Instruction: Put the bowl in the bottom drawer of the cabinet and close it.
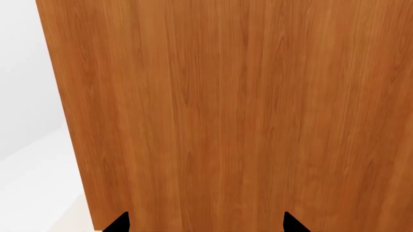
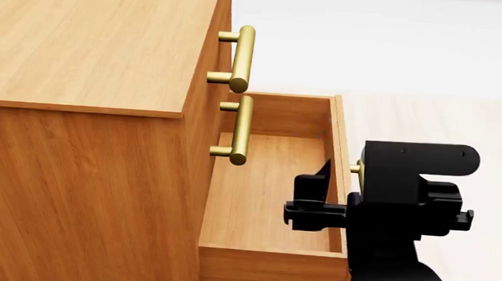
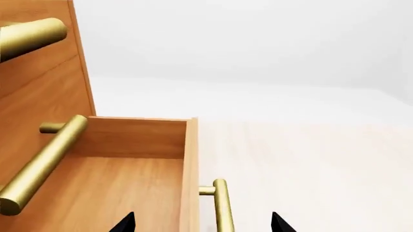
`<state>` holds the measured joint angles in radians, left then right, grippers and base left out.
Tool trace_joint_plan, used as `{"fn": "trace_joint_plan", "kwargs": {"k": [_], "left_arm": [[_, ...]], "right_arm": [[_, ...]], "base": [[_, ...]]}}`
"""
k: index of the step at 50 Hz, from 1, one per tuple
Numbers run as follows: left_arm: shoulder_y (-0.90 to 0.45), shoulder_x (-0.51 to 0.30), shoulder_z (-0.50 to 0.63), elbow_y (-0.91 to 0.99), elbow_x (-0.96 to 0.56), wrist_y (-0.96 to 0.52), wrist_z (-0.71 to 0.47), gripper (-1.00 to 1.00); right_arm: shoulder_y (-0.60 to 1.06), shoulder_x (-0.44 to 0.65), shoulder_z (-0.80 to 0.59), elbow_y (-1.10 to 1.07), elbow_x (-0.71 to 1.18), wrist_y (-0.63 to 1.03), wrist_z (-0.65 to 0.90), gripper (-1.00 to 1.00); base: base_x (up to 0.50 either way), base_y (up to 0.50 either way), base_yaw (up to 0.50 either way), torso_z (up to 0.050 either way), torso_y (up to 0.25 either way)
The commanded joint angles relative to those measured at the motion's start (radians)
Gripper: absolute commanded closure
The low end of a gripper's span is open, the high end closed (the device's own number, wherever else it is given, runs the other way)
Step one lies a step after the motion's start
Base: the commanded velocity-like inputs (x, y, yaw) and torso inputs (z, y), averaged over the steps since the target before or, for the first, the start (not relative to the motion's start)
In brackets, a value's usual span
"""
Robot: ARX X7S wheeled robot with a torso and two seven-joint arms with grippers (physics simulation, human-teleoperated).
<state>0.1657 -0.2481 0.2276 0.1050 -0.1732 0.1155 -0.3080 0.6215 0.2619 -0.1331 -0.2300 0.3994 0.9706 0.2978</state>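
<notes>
Cabinet [image 2: 90,106] fills the left of the head view, top and side panel toward the camera, two upper drawers shut with brass handles [image 2: 242,57] sticking out right. Left gripper [image 1: 205,223] shows only in its wrist view: two tips spread wide, holding nothing, facing a plain cabinet panel up close, likely parked out of the way. Right of the cabinet, the bottom drawer [image 2: 265,193] is pulled fully out, probably opened to receive the bowl. Inside is bare wood floor, nothing in it as far as visible. Its own handle [image 3: 221,205] sits on the drawer's right outer face. Right gripper [image 2: 321,202] hangs over the drawer's right wall near that handle, fingers [image 2: 321,173] apart, nothing held; wrist view shows the handle between the tips, not gripped. Bowl is in none of the views, location unknown, so placing and closing both seem not yet done.
</notes>
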Motion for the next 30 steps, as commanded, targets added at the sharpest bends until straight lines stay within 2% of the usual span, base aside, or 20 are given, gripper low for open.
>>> {"fn": "trace_joint_plan", "kwargs": {"k": [1,30], "left_arm": [[-0.011,0.004,0.007,-0.052,0.004,0.042,0.003,-1.00],[-0.010,-0.006,0.018,-0.042,0.000,0.040,-0.011,-1.00]], "right_arm": [[0.028,0.005,-0.029,0.079,-0.006,-0.008,-0.022,-1.00],[0.179,-0.016,0.008,0.207,0.086,0.233,-0.027,-1.00]], "base": [[0.00,0.00,0.00,0.000,0.000],[0.00,0.00,0.00,0.000,0.000]]}}
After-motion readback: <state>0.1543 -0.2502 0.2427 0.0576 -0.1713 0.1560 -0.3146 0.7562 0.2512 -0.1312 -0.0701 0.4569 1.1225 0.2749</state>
